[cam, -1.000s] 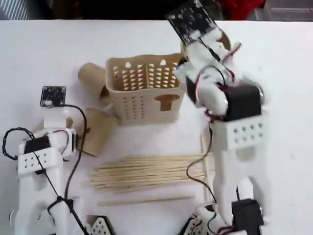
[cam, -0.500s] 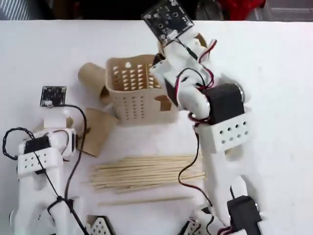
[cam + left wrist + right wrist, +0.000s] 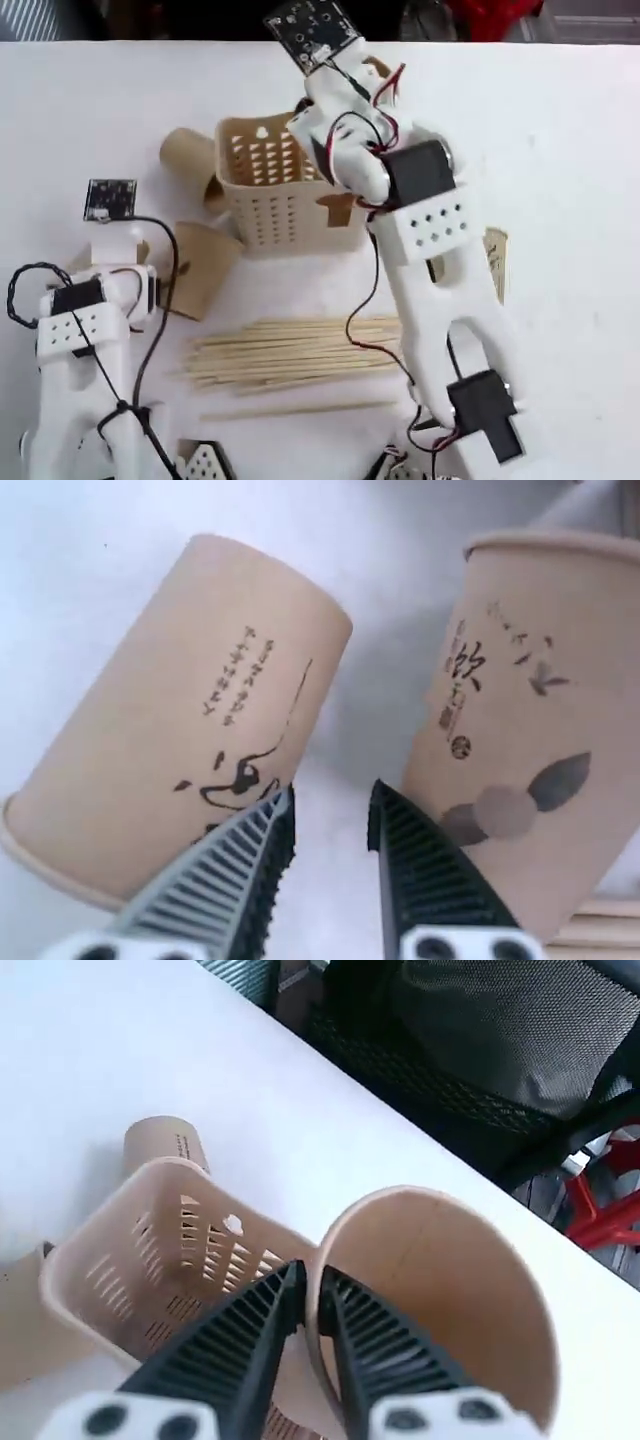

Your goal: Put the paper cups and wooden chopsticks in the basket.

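Observation:
A perforated beige basket [image 3: 290,215] stands mid-table. My right gripper [image 3: 309,1278] is shut on the rim of a paper cup [image 3: 440,1270], which hangs over the far right corner of the basket [image 3: 130,1260]. Two more paper cups lie on their sides left of the basket, one behind it [image 3: 188,155] and one nearer [image 3: 200,265]. My left gripper [image 3: 330,792] is open low over the table, its fingers in the gap between two lying cups [image 3: 180,720] [image 3: 520,730] and holding nothing. A pile of wooden chopsticks [image 3: 300,350] lies in front of the basket.
One loose chopstick [image 3: 300,408] lies near the front edge. A paper cup [image 3: 495,262] lies partly hidden under the right arm. The left arm's cable [image 3: 165,290] runs past the nearer cup. White table extends to the far left and far right.
The right arm has swung left with its cup, from beside the basket's right end to over its far right corner. The left arm has kept still.

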Robot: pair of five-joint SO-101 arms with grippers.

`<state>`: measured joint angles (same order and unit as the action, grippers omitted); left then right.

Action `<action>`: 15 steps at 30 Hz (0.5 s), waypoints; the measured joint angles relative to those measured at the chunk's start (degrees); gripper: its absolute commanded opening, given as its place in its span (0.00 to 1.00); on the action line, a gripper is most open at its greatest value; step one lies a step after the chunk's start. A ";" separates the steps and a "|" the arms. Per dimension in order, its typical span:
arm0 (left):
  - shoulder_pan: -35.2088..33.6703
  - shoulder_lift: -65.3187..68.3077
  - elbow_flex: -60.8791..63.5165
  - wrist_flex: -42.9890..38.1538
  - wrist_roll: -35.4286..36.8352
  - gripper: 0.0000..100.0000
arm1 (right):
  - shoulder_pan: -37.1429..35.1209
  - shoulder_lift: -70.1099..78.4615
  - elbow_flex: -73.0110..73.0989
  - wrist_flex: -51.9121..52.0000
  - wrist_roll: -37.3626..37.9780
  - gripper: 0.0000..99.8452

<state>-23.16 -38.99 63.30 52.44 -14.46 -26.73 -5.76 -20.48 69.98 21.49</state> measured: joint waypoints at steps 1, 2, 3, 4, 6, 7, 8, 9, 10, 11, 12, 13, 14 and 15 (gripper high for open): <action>0.00 0.00 0.00 0.00 0.00 0.14 | 0.00 0.53 0.00 0.35 0.00 0.07; 0.00 0.00 0.00 0.00 0.00 0.14 | 0.00 0.70 0.00 1.05 0.00 0.10; 0.00 0.00 0.00 0.00 0.00 0.14 | 0.00 0.79 0.00 2.02 0.00 0.14; 0.00 0.00 0.00 0.00 0.00 0.14 | -0.09 0.88 0.00 3.08 0.00 0.18; 0.00 0.00 0.00 0.00 0.00 0.14 | -0.44 0.88 0.00 4.31 0.00 0.24; 0.00 0.00 0.00 0.00 0.00 0.14 | -0.53 0.88 0.00 4.66 0.00 0.25; 0.18 0.00 0.00 0.00 0.00 0.14 | -0.53 0.88 0.00 4.92 0.00 0.26; 0.18 0.00 0.00 0.00 0.00 0.14 | -0.44 0.88 0.00 5.27 0.00 0.26; 0.26 0.00 0.00 0.00 0.00 0.14 | -0.35 0.70 0.00 5.89 0.00 0.26; 0.26 0.00 0.00 0.00 0.00 0.14 | -0.18 0.00 0.00 6.77 0.00 0.26; 0.26 0.00 0.00 0.00 0.00 0.14 | 0.09 -0.97 0.00 7.91 0.00 0.26; 0.26 0.00 0.00 0.00 0.00 0.14 | 0.62 -2.29 0.00 9.41 0.00 0.26; 0.26 0.00 0.00 0.00 0.00 0.14 | 1.41 -4.13 0.00 11.08 0.00 0.26; 0.26 0.00 0.00 0.00 0.00 0.14 | 2.64 -5.98 0.00 13.10 0.00 0.26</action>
<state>-22.90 -38.99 63.30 52.44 -14.46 -24.09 -11.74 -20.48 83.08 21.49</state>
